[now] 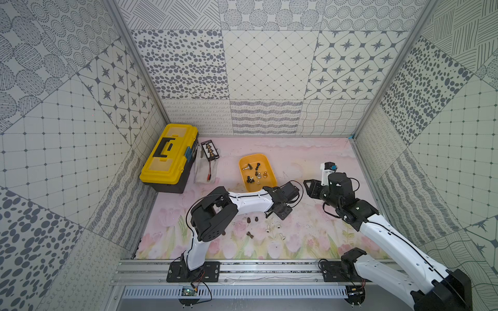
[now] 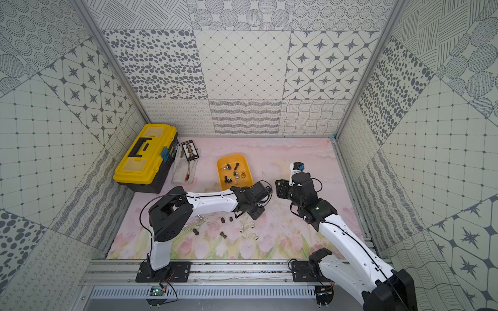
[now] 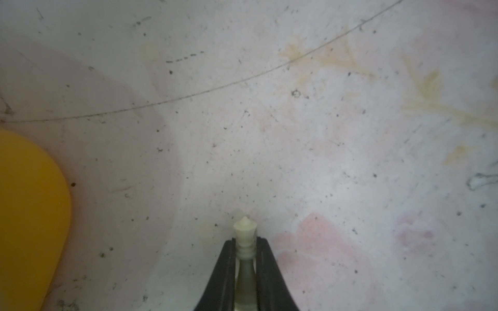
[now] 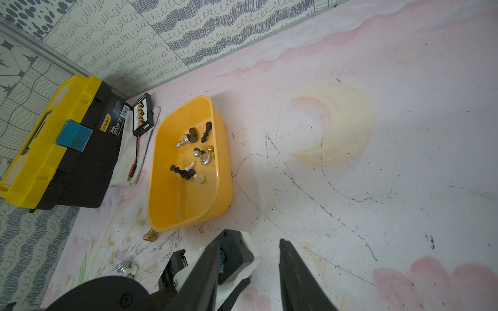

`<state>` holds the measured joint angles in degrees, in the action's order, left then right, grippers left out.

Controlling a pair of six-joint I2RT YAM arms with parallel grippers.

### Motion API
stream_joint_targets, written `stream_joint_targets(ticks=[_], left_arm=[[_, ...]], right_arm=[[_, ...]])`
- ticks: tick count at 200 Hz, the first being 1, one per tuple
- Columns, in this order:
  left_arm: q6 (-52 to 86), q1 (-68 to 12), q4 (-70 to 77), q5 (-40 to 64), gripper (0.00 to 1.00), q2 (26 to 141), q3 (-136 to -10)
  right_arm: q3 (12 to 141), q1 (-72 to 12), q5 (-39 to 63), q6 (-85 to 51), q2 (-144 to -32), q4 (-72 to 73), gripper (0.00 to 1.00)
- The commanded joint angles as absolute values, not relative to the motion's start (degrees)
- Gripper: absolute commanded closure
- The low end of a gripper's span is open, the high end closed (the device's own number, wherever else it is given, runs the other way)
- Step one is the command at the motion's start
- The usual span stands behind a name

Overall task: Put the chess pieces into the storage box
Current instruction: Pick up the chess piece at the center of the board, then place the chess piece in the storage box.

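Clamped by its neck in the left gripper [image 3: 245, 242], a cream chess piece [image 3: 244, 230] was poised, likely for carrying to the storage box [image 3: 29, 215]; the right gripper [image 4: 250, 241] hung empty, jaws parted.

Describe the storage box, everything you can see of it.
The storage box is a lidless orange-yellow tray of glossy plastic, rectangular with rounded corners and low walls. It sits flat on the pink mat, right of the cloth. Inside lie about ten chess pieces, dark, silver, gold and cream, gathered toward its far end; the near end is bare. A brass-coloured piece lies on the mat just outside its near corner.
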<state>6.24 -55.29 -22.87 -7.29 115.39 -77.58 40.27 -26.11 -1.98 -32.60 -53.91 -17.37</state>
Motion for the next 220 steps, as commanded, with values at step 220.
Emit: stream_joint_targets(ticks=[220], left_arm=[[9.3,-39.6,-30.2,-9.7,0.94,112.4,-90.5]], right_arm=[[37.1,-25.5,-0.5,-34.3,-54.8,-12.8,0.58]])
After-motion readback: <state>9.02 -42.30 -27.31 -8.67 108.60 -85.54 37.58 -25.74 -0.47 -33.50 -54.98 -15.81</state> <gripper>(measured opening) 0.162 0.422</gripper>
